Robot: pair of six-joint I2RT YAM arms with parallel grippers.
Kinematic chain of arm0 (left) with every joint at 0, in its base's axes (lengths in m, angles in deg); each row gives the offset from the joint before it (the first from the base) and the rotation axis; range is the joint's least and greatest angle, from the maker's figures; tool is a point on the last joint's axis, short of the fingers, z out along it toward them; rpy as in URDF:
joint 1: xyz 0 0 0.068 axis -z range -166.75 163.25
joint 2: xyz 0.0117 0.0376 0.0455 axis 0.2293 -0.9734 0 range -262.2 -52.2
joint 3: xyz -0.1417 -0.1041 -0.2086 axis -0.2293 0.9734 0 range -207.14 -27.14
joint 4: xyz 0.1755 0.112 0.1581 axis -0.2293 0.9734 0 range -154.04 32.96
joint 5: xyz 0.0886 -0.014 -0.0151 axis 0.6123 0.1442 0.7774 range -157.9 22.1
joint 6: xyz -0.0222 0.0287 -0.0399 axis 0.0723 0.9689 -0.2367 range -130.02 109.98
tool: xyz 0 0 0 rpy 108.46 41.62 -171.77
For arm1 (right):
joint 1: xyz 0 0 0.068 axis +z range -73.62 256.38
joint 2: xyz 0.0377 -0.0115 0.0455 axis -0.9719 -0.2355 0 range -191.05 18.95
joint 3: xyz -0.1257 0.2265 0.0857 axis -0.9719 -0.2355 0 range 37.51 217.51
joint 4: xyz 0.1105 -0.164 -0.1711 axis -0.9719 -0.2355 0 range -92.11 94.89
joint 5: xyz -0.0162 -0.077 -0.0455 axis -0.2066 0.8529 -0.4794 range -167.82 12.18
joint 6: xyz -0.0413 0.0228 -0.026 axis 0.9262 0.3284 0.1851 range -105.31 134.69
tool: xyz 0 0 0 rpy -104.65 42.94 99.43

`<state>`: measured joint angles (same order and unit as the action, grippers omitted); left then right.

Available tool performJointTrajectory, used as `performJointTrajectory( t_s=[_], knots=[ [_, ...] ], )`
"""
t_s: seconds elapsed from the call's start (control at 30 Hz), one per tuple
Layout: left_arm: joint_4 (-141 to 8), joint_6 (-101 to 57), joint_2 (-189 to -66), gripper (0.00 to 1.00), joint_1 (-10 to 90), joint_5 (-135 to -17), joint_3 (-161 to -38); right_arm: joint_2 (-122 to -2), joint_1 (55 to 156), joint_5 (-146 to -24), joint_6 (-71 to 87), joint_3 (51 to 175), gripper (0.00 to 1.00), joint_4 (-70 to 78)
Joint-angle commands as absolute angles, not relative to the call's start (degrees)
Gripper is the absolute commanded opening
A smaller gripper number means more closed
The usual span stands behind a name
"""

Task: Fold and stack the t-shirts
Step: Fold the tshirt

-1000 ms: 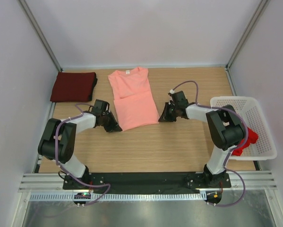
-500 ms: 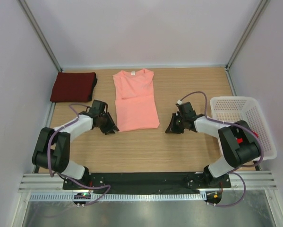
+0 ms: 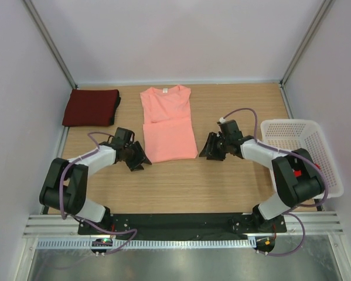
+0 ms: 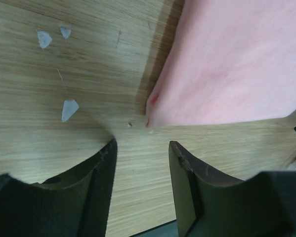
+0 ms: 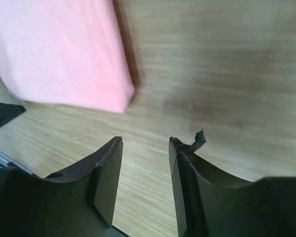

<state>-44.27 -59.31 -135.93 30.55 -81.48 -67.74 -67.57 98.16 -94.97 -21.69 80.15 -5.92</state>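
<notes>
The salmon-pink t-shirt (image 3: pixel 168 126) lies flat mid-table, its lower half doubled up over the upper part. My left gripper (image 3: pixel 142 159) rests low on the table just off the shirt's lower left corner, open and holding nothing. In the left wrist view the pink t-shirt (image 4: pixel 232 64) ends a little ahead of the left gripper (image 4: pixel 140 148). My right gripper (image 3: pixel 208 152) sits open to the right of the lower right corner. The right wrist view shows the right gripper (image 5: pixel 145 143) over bare wood, short of the pink cloth (image 5: pixel 59 49). The dark maroon t-shirt (image 3: pixel 92 107) lies folded at the far left.
A white perforated basket (image 3: pixel 333 175) stands at the right edge, partly behind my right arm. Pale walls and metal posts close in the table on three sides. Small white flecks (image 4: pixel 68 108) lie on the wood near the left gripper. A torn scrap (image 5: pixel 199 138) sticks up from one right finger.
Both grippers have opened. The pink shirt, skewed a second ago, shifted right and now lies straight. The right gripper drew away from it, then edged back left.
</notes>
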Motion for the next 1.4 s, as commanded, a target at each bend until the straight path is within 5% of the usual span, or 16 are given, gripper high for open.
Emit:
performJointTrajectory(
  t_s=[0.0,0.3,0.7,0.9,1.37],
  knots=[
    [-48.74,-59.59,-138.59,0.47,30.66,-83.36,-67.22,-72.08,98.44,-95.93,-20.65,87.32,0.49,-1.53],
    [-42.08,-57.3,-142.01,0.45,30.04,-76.78,-76.44,-84.49,98.53,-97.6,-14.14,101.66,0.41,-3.99],
    [-42.41,-56.95,-146.33,0.39,30.04,-75.36,-77.77,-85.38,98.62,-98.65,-14.75,94.3,0.4,0.32],
    [-42.77,-57.74,-147.57,0.36,29.95,-76.16,-76.72,-83.71,98.62,-96.47,-15.02,89.38,0.01,1.38],
    [-43.12,-59.06,-145.02,0.33,29.95,-75.54,-72.58,-81.69,98.62,-91.01,-18.53,78.66,0.01,4.54]
  ],
)
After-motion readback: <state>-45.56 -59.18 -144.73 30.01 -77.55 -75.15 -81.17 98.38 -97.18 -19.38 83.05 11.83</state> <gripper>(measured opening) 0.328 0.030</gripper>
